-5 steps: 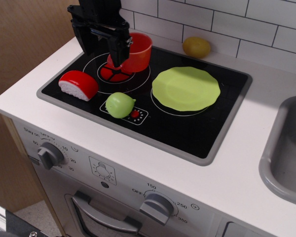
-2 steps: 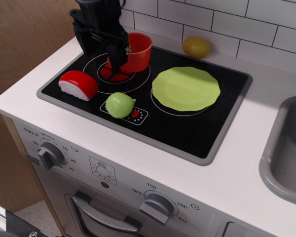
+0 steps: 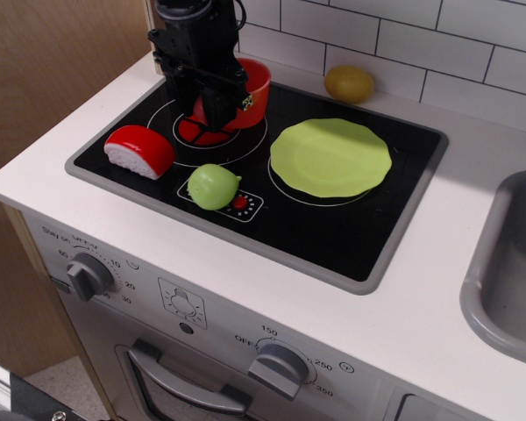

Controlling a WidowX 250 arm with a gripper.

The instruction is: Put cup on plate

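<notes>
The red-orange cup (image 3: 257, 88) stands on the back left burner of the black toy stovetop (image 3: 368, 228). My black gripper (image 3: 202, 98) hangs over the cup's left side and hides most of it, including the handle. The jaws stand apart, with one finger (image 3: 219, 105) in front of the cup wall and the other to its left. The cup rests on the stove. The lime-green plate (image 3: 330, 156) lies flat on the right burner, to the right of the cup and apart from it.
A red-and-white domed toy (image 3: 138, 149) lies at the stove's left edge. A small green fruit (image 3: 213, 186) sits in front of the cup. A yellow fruit (image 3: 349, 83) rests by the tiled wall. A grey sink (image 3: 500, 281) is at the right.
My gripper has moved right and down toward the cup, now covering more of its left side. The cup, plate and other toys have not moved.
</notes>
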